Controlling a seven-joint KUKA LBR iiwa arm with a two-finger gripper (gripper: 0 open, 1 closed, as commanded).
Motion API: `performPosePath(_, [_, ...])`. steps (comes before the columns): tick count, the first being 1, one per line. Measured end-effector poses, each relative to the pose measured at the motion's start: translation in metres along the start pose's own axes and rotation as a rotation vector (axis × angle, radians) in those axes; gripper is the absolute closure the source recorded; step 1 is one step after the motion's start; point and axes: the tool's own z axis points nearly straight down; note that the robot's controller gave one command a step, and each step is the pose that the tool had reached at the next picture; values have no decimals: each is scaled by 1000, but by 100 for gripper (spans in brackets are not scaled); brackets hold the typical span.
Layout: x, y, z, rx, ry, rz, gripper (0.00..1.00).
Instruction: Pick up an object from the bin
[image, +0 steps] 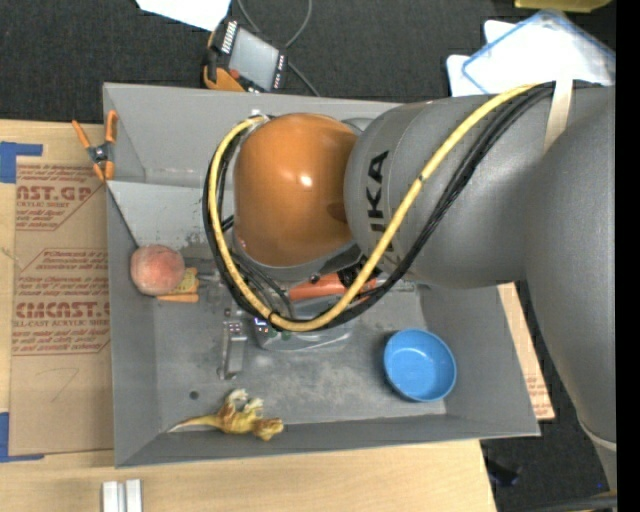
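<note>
At the left of the grey metal bin, you see a round peach-coloured fruit with pink skin, lying close to the left wall. A small flat orange piece touches it at its lower right. Near the front wall lies a yellow toy animal with a long thin tail, well apart from the fruit. Between these two, the gripper stands over bare bin floor. Whether its jaws are open or closed, I cannot tell.

Above it you see the glossy orange cover of the wrist, with black and yellow cables looping around it. On the grey arm you can read the black letters "KUKA", turned sideways. A long red-orange thing lies partly hidden under the arm. At the right, a round blue bowl stands upright on the floor.
</note>
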Motion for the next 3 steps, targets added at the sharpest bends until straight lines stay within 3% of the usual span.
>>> performPosePath(1, [-2,-1,-4,-2,-7,3,0])
performPosePath(2, [19,-31,83,-1,-8,-272,0])
performPosePath(3, [37,-72,56,-2,-12,-289,0])
